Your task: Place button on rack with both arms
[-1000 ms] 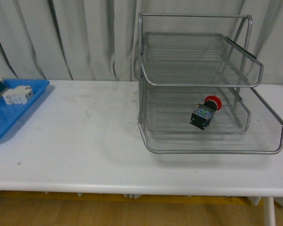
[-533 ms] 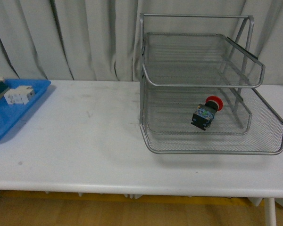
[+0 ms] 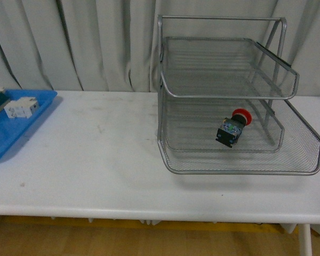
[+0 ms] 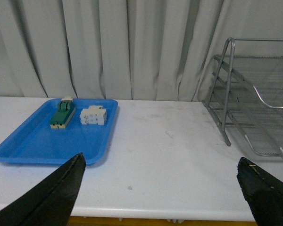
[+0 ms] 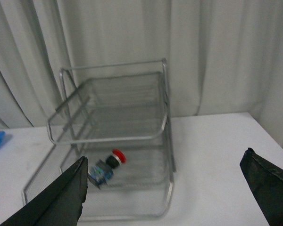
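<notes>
Button [image 3: 232,128] unmoved, inside rack [image 3: 224,96], beneath top tier

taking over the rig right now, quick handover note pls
Left gripper: open, empty, touching nothing.
Right gripper: open, empty, facing the rack from a distance.
Button: lying on its side on a lower tier of the rack, under the top tier, with nothing holding it.
Not done yet: the button is on the rack.
Left: grasping the button with the right gripper. The white block and green block sit in the blue tray and are not part of this job.
</notes>
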{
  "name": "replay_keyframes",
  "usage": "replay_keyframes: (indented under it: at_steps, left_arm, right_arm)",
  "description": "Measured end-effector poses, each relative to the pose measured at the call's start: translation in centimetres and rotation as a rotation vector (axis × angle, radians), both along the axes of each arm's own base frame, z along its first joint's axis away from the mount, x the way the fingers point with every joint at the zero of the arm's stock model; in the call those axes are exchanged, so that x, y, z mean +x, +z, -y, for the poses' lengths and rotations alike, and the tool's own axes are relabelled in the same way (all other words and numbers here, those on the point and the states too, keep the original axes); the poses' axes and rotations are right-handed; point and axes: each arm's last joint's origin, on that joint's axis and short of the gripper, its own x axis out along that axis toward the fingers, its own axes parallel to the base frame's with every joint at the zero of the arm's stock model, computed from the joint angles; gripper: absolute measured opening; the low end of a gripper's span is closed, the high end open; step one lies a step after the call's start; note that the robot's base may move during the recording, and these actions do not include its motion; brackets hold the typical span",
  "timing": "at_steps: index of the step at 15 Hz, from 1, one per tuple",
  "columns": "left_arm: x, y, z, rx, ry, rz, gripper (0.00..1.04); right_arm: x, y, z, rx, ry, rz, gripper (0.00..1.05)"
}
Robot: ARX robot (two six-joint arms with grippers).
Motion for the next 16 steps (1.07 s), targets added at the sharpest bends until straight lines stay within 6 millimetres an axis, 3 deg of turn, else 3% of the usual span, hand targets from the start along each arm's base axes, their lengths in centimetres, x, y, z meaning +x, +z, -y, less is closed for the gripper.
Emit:
replay_keyframes:
  at_steps: [1,3,6,7,8,9,13,14,16]
  left_arm:
    - [0.0,0.0,0.0,0.001,0.0,0.0,1.0]
    - [0.0,0.0,0.0,0.0,0.0,0.0,0.98]
    - [0.0,0.0,0.0,0.0,0.0,0.0,0.98]
    - [0.0,0.0,0.0,0.0,0.0,0.0,0.98]
    - [0.0,0.0,0.0,0.0,0.0,0.0,0.98]
    - [0.0,0.0,0.0,0.0,0.0,0.0,0.98]
    - [0.0,0.0,0.0,0.0,0.0,0.0,0.98]
    - [0.0,0.0,0.0,0.0,0.0,0.0,0.98]
    - [0.0,0.0,0.0,0.0,0.0,0.0,0.98]
  right_arm:
    - [1.0,0.7,-0.2,0.017,0.011,0.008,0.98]
    - [6.6,2.0,-1.5,0.095,0.053,-0.088,0.98]
    - [14.2,0.6,-4.4,0.168,0.09,-0.382,0.98]
    - [15.5,0.5,-5.4,0.168,0.111,-0.436,0.91]
    - [16.6,0.3,-6.3,0.16,0.128,-0.49,0.77]
    - [17.1,-0.7,-7.2,0.149,0.16,-0.559,0.58]
    - [17.3,-2.7,-9.0,0.126,0.237,-0.702,0.11]
    - [17.1,-3.3,-9.7,0.107,0.263,-0.737,0.02]
    - [15.9,-5.3,-10.1,0.065,0.289,-0.812,0.02]
